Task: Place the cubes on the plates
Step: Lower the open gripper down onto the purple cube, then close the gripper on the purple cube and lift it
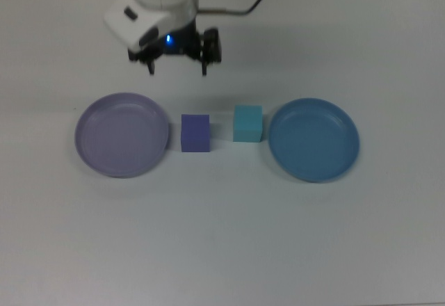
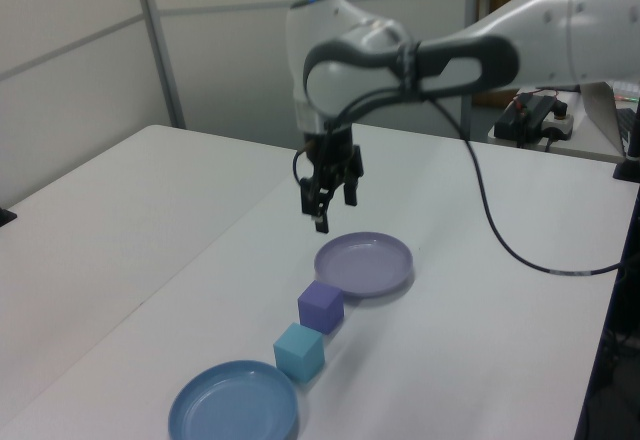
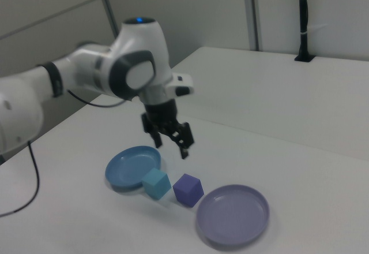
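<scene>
Overhead, the white table (image 1: 222, 250) carries everything, and the white arm (image 2: 480, 45) reaches out above it with its gripper (image 1: 177, 68) pointing down, fingers spread wide with nothing between them and touching nothing. It hangs in the air clear of the tabletop.

Of the task's things, the lavender plate (image 1: 122, 134) lies below and to the top view's left of the gripper, near it but apart; in the left view this plate (image 2: 364, 264) sits just under and to the left view's right of the fingertips. The blue plate (image 1: 314, 139) is well apart from the gripper, off to the top view's right and lower in that view.

Between the two plates stand the cubes, both on the table and on neither plate. The purple cube (image 1: 195, 133) is the closest thing to the gripper, almost straight below it in the top view. The turquoise cube (image 1: 247, 123) stands near it, toward the blue plate, a little farther from the gripper.
</scene>
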